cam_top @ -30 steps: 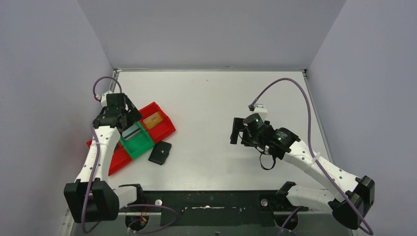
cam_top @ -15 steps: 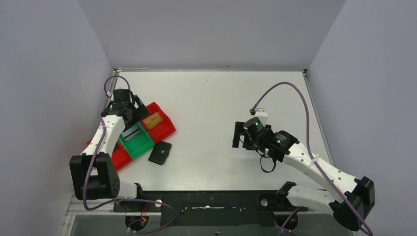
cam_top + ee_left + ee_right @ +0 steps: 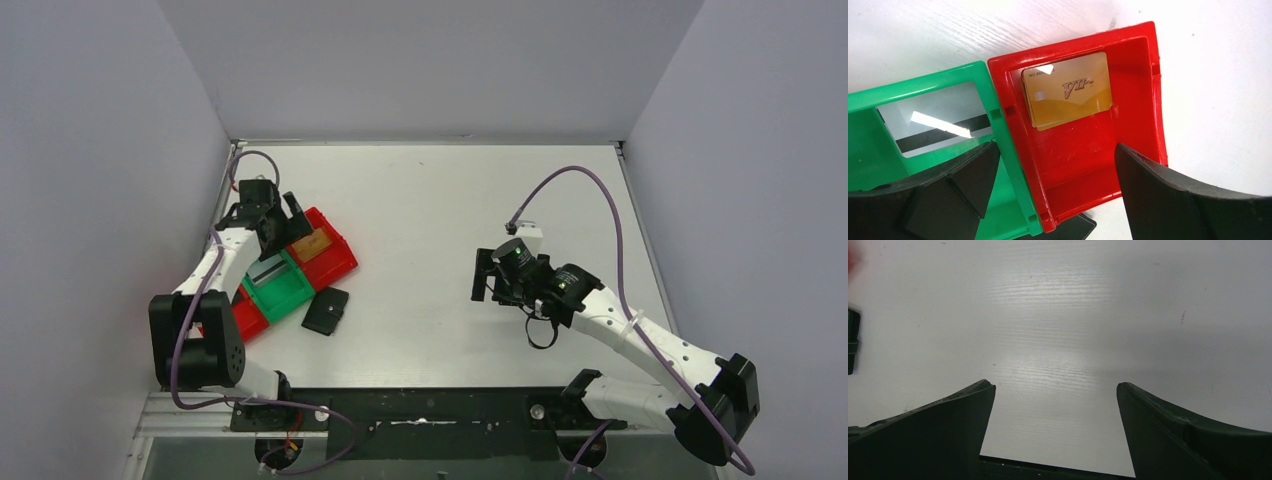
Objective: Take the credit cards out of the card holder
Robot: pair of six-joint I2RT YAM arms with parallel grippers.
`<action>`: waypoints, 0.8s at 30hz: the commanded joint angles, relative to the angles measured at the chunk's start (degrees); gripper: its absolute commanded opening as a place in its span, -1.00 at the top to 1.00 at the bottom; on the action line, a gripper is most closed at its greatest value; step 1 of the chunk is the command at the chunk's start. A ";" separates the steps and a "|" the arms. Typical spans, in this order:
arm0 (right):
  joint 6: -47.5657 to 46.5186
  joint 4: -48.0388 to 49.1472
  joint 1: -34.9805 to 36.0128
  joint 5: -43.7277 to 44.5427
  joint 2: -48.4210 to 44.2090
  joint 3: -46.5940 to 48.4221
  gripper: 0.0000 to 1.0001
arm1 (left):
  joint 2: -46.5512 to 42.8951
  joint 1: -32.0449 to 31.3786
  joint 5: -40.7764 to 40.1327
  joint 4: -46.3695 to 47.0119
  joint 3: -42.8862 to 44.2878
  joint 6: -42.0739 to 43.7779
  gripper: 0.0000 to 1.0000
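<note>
- Two of the credit cards lie outside the holder: a shiny gold plastic card [image 3: 1068,90] printed "VIP", flat on the floor of the far red plastic bin [image 3: 1148,100], and a silver-grey card with a dark stripe [image 3: 933,125] in the green plastic bin [image 3: 863,145] beside it; a black card I cannot find in any view.
- The left gripper [image 3: 1055,150] hangs over the red bin with its jaws wide apart and nothing between them; the gold card lies just beyond the fingertips, its long axis running across the gap, a little tilted.
- The small flat black card holder [image 3: 326,311] lies on the white table [image 3: 450,200], just beside the green bin and tilted like the row of bins; it looks folded shut, and I cannot tell if a card is inside.
- From the left jaws the holder lies toward the arm bases and to the right; the left arm is the nearer one.
- The right gripper [image 3: 1055,390] stands with its jaws wide apart and holds nothing; the holder is well apart to its left, only an edge showing in its wrist view.
- I judge that the left jaws must rise over the bin walls to reach the holder; the open room is on the holder's right side, while the side wall stands close behind the bins.
</note>
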 commanded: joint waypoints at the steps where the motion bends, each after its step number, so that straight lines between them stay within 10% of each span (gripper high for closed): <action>1: 0.31 0.64 -0.35 1.67 0.11 0.76 -0.95 | 0.83 -1.33 2.32 4.28 1.51 3.20 -0.71; 24: 3.92 -0.91 -0.51 5.26 -0.73 0.45 -0.95 | 6.72 -16.96 5.94 8.13 3.97 3.06 -0.61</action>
